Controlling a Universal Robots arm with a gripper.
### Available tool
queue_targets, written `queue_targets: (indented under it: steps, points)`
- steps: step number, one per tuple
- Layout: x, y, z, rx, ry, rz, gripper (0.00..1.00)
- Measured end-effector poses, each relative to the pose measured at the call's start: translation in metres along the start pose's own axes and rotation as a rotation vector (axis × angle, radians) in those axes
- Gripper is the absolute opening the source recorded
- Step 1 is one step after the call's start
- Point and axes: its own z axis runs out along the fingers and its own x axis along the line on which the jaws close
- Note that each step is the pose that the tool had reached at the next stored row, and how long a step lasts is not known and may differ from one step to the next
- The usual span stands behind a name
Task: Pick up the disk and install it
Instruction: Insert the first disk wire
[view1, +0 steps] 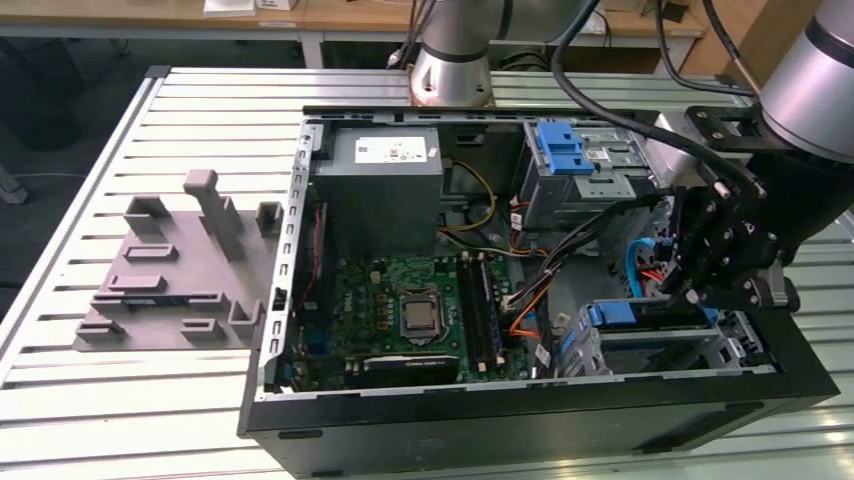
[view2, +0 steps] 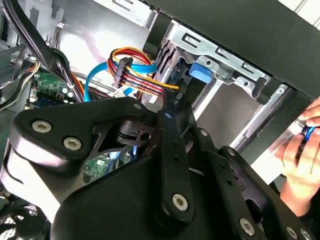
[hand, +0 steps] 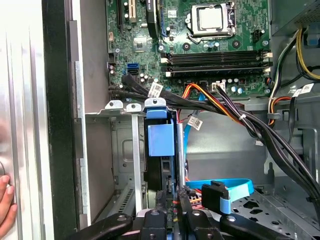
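So the tool (view1: 714, 262) is down inside the open computer case (view1: 534, 420), right over the drive cage (view1: 674, 335) in the case's near corner on the exterior view's right. The disk (hand: 161, 150) sits upright on its edge in that cage, blue carrier tab facing up, and in the first wrist view the tool's fingers (hand: 186, 200) are close together at its lower end, not astride it, so I'd call it not clamped on the disk, though any actual contact is buried behind black linkage. The second wrist view is mostly the tool's own black body, with just the blue tab (view2: 202, 71) of the disk poking out past it next to the metal cage rails. A bundle of red, yellow and orange wires (view2: 131, 70) and a flat blue cable (hand: 227, 189) lie right beside the cage. A person's hand (view2: 302, 165) is outside the case wall by the cage, partly cut off at the frame edge; can't tell what it's pinching. Further into the case there's the green motherboard (view1: 414, 305), then the grey power supply (view1: 384, 190) and a second bay with a blue latch (view1: 567, 150) at the far wall. The case lies on a slatted metal worktop (view1: 200, 120), with a grey slotted stand (view1: 174, 275) well off to the case's side on the exterior view's left. Beyond that, wooden desks (view1: 334, 12) along the back of the room.
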Motion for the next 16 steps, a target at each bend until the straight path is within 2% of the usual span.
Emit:
queue_targets:
  steps: [5,8,10,16]
  points:
    - [0.0003,0.0,-0.0075,0.0,0.0001,0.0,0.23]
    - [0.0003,-0.0001,-0.0076,0.0,-0.0003,0.0,0.22]
    - [0.0003,0.0,-0.0078,0.0,0.0,0.0,0.11]
    - [0.0003,0.0,-0.008,0.0,0.0,0.0,0.11]
